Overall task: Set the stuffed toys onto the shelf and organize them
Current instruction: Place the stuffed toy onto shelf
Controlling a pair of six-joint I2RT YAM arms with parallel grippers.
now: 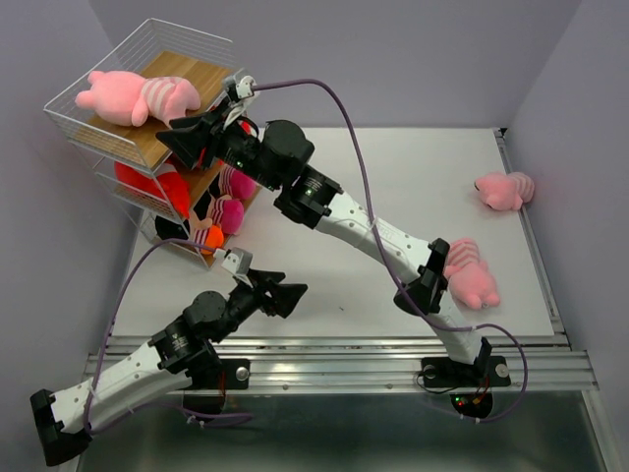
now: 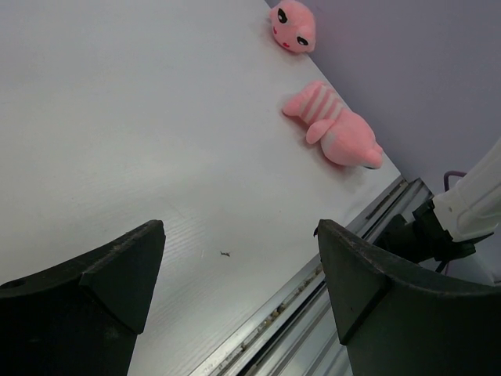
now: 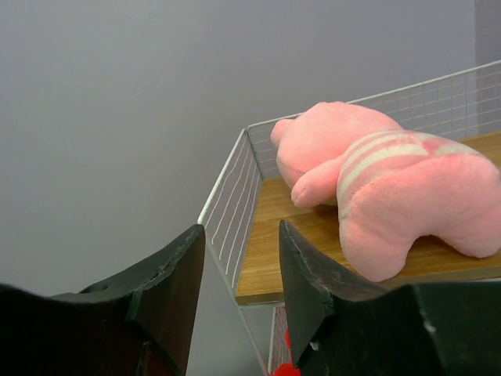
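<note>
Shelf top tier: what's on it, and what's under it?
On the top board of the shelf lies one pink striped plush. Under it, a red plush and striped pink ones show; the right arm covers the rest of those tiers.

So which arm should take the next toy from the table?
Probably the right arm. The near toy lies beside its forearm, the far toy on its side of the table. The right fingers are empty at the shelf. The left fingers are open too, but that arm crosses their way.
</note>
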